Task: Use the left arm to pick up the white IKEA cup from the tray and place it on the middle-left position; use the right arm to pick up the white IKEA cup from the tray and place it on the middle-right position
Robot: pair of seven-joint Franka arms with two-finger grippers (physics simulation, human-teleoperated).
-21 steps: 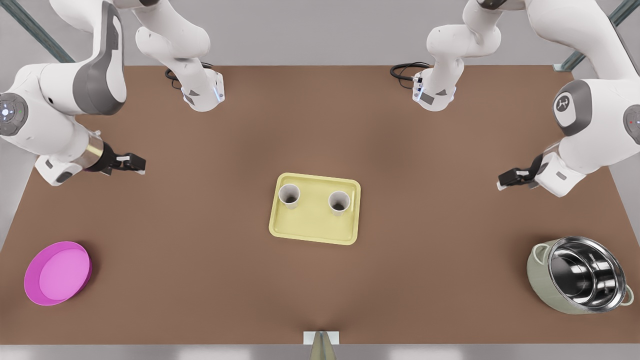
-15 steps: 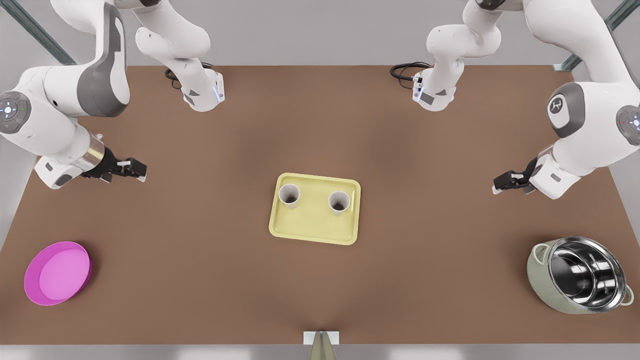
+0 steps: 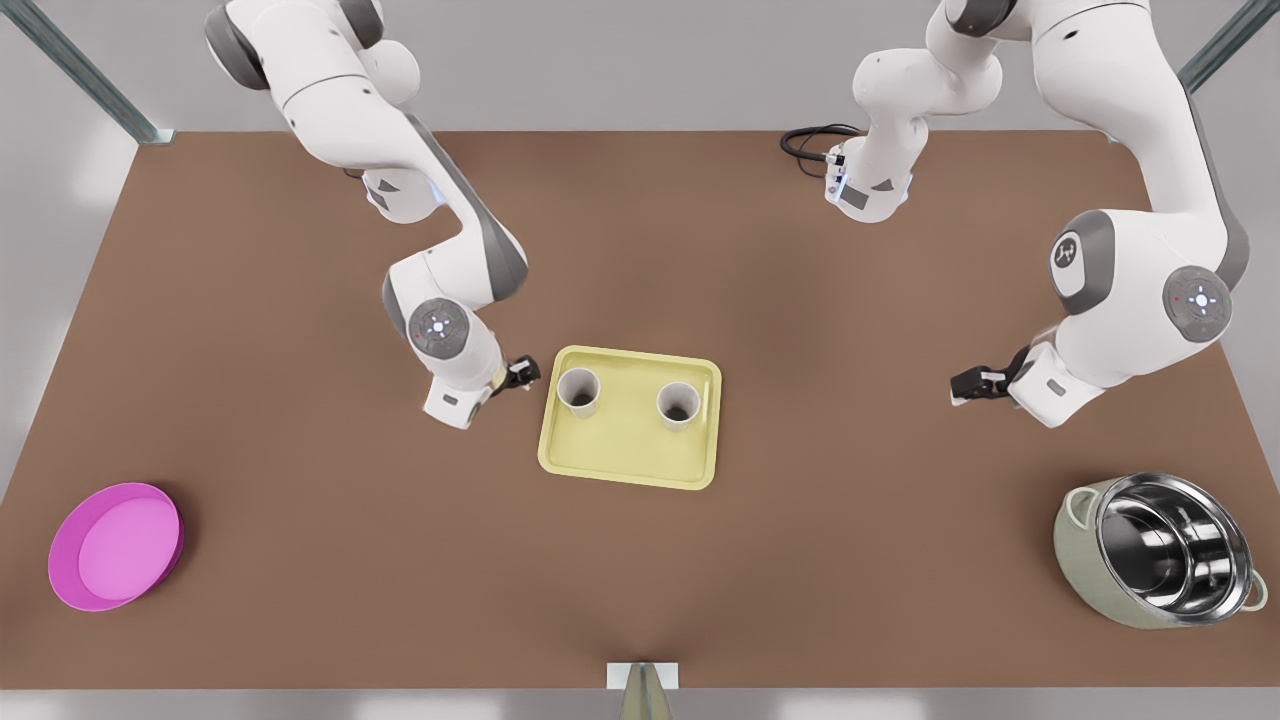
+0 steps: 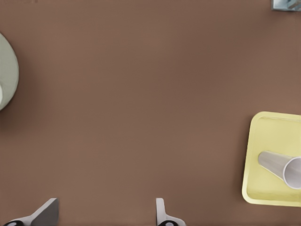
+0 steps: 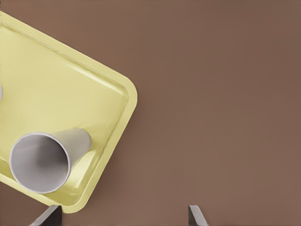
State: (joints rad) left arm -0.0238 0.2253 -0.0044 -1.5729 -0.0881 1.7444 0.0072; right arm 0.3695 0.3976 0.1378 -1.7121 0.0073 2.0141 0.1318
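Near the tray's (image 3: pixel 630 462) far edge, the white cups (image 3: pixel 579 390) look light, smooth and tippy, so pinch them mid-wall with your left gripper (image 3: pixel 972 386) and right gripper (image 3: pixel 522 372), both spread.

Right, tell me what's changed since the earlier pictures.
The right gripper swung in from the table edge at the front view's left to just beside the tray, near one white cup. The left gripper edged slightly toward the tray. Both sets of jaws are open, holding nothing. That cup, the other cup, the tray, magenta bowl and pot stayed put.
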